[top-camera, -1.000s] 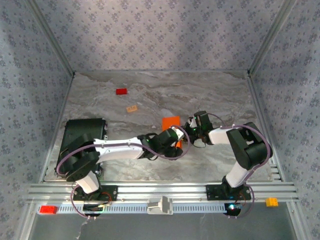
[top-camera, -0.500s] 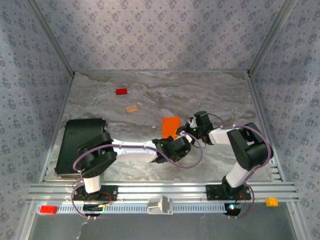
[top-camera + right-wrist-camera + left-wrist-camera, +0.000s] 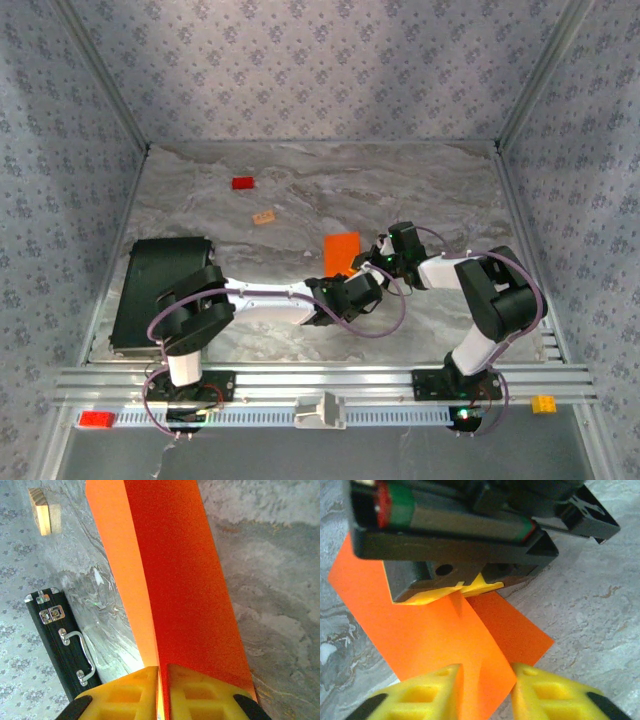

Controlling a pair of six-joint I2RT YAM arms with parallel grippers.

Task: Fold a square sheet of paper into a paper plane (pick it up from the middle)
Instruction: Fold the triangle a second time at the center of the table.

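Orange sheet [image 3: 180, 580] nipped by R pincer [image 3: 162, 680], tan block [image 3: 42, 511] in R-wrist cam

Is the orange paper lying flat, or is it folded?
Folded, not flat: the orange paper bends along one long crease, and its two sides meet pinched in the right hand.

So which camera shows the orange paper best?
The right wrist view: the square sheet of paper is big, its fold sharp, pinched in the right tool. The left wrist view has it partly covered by that tool; the top view gives a small orange patch.
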